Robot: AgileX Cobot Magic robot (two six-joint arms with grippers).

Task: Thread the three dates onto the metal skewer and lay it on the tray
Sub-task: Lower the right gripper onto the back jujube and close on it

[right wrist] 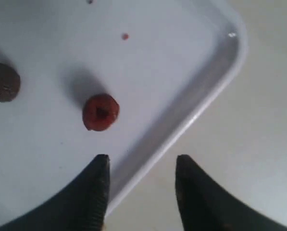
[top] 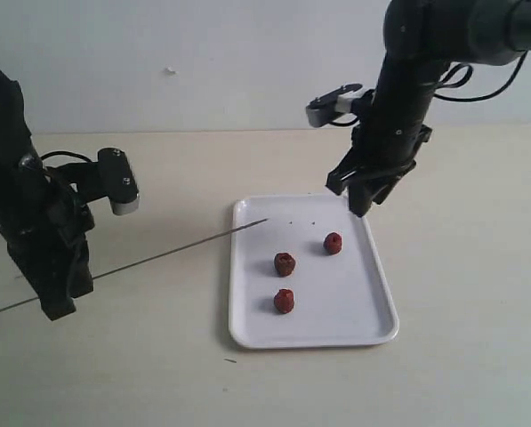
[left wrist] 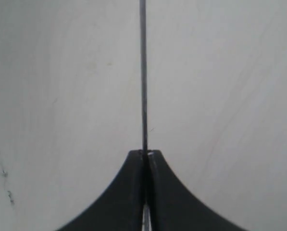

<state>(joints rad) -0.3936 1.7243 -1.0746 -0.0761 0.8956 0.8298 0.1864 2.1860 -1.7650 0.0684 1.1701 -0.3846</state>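
Observation:
Three dark red dates [top: 333, 243] [top: 285, 263] [top: 284, 301] lie loose on the white tray [top: 354, 325]. The thin metal skewer [top: 176, 251] runs from the far left to just over the tray's left rim, pinched by my left gripper [top: 59, 298], which is shut on it. In the left wrist view the skewer [left wrist: 143, 72] sticks straight out from the closed gripper [left wrist: 146, 154]. My right gripper [top: 365, 206] hangs open above the tray's far right corner. The right wrist view shows the right gripper [right wrist: 141, 163] astride the tray's rim [right wrist: 201, 108], one date [right wrist: 100, 112] just ahead, another [right wrist: 3, 83] at the edge.
The tray sits on a pale tabletop [top: 461, 267]. A white wall [top: 247, 62] closes the back. Small red specks [right wrist: 125, 36] dot the tray's far end.

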